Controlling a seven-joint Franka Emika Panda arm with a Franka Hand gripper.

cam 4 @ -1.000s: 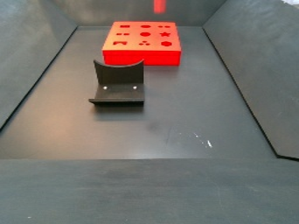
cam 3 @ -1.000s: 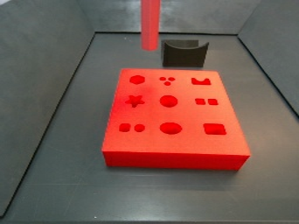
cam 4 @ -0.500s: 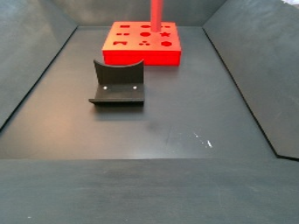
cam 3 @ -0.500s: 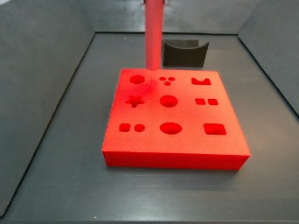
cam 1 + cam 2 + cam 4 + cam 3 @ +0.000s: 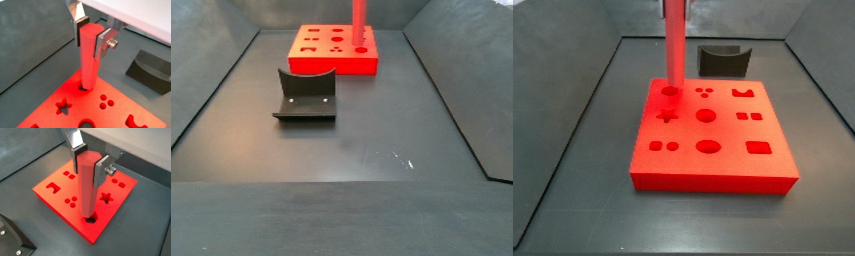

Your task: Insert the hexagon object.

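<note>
The hexagon object [image 5: 89,65] is a long bright red rod, held upright. My gripper [image 5: 92,37] is shut on its upper end, one silver finger [image 5: 104,42] on each side; the same grip shows in a wrist view [image 5: 90,163]. The rod's lower tip sits at the hexagonal hole [image 5: 90,219] near a corner of the flat red block [image 5: 60,195]. In both side views the rod [image 5: 672,45] [image 5: 360,20] shows, standing on the block [image 5: 714,150] [image 5: 334,60]; the finger ends show at the top edge of one, and the gripper is above the frame in the other.
A small dark grey curved holder [image 5: 723,60] stands on the dark floor beyond the block, and it also shows in a side view [image 5: 305,95] and in both wrist views [image 5: 152,72] [image 5: 10,235]. Grey walls enclose the floor.
The rod has moved from over the floor behind the block to over the block's hexagonal hole and has come down, so its tip now meets the hole.
</note>
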